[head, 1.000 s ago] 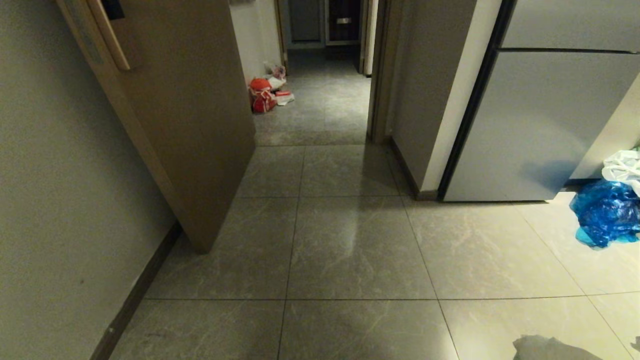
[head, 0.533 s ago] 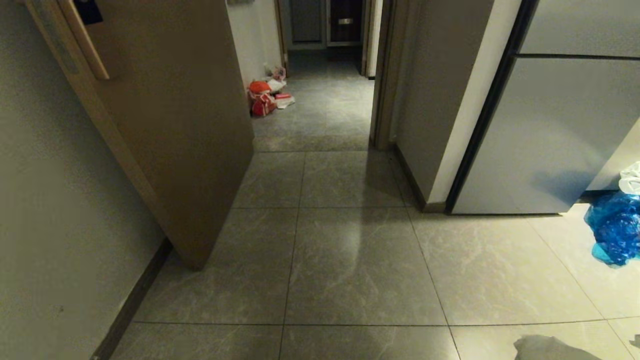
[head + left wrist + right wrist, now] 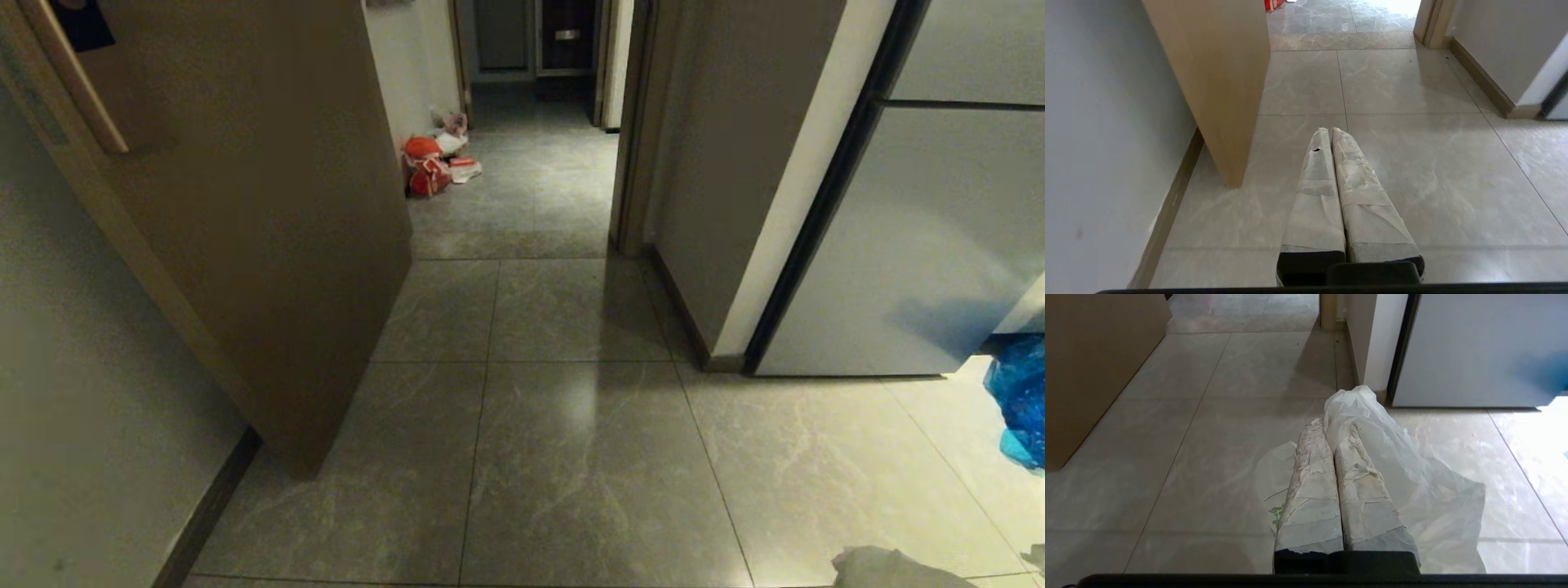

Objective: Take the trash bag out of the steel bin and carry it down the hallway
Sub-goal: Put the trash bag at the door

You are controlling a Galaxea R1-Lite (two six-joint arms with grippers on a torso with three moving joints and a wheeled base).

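The trash bag (image 3: pixel 1412 477) hangs from the right claw (image 3: pixel 1333 424), whose two tape-wrapped fingers (image 3: pixel 1310 490) are pressed together on a bunch of its thin translucent plastic; the bag drapes down on both sides of the claw above the grey tiled floor (image 3: pixel 1208 416), with a little green print showing on the fold near the fingers, and what lies inside it cannot be made out. In the head view only a grey crumpled edge of the bag (image 3: pixel 890 567) shows at the bottom right corner. The left claw (image 3: pixel 1330 130) holds nothing, its wrapped fingers closed against each other, pointing forward over the floor beside the open wooden door (image 3: pixel 1220 73). The steel bin is in none of the views. Ahead lies the hallway (image 3: pixel 531 180), and an orange-red bag (image 3: pixel 424 163) with some white litter sits against its left wall past the door. A blue plastic bag (image 3: pixel 1020 400) lies on the floor at the right edge, next to the grey cabinet front (image 3: pixel 914 245). Compared with a second ago the whole head view has shifted: the door, the door frame and the cabinet stand larger and lower, the blue bag has slid almost out at the right and the white bag above it is gone from view, so the camera has moved forward; both claws look unchanged.
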